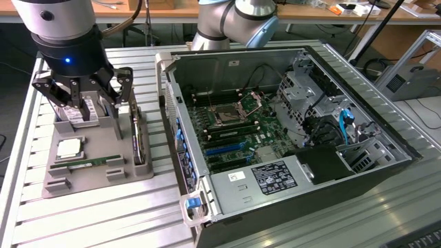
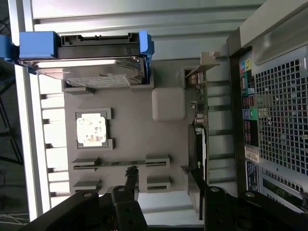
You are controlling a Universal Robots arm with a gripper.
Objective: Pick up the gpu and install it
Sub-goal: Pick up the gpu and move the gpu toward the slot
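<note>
While the gpu [image 1: 140, 142] [image 2: 197, 139] stands on edge in a slot along the tray [image 1: 96, 178] [image 2: 130, 110] side nearest the case [image 1: 165, 93] [image 2: 284, 96], nothing holds it: it is not yet picked up. Its silver bracket end shows in the wrist view, pointing toward the hard drive end of the tray. Over the tray hangs the gripper [image 1: 93, 116] [image 2: 163, 178], jaws spread wide and empty. One finger sits close by the gpu, and I cannot tell whether it touches. The other finger is over the tray's middle, near the memory stick [image 1: 93, 161] [image 2: 120, 163]. Beside the stick lies the cpu [image 1: 71, 148] [image 2: 91, 130], flat in its pocket. The hard drive [image 1: 77, 112] [image 2: 82, 62] in its blue carrier lies at the tray's far end. To the exterior view's right, the case lies open on its side, its motherboard [image 1: 234, 134] exposed. Tray and case both rest on the slatted metal table [image 1: 103, 217] [image 2: 144, 14].
</note>
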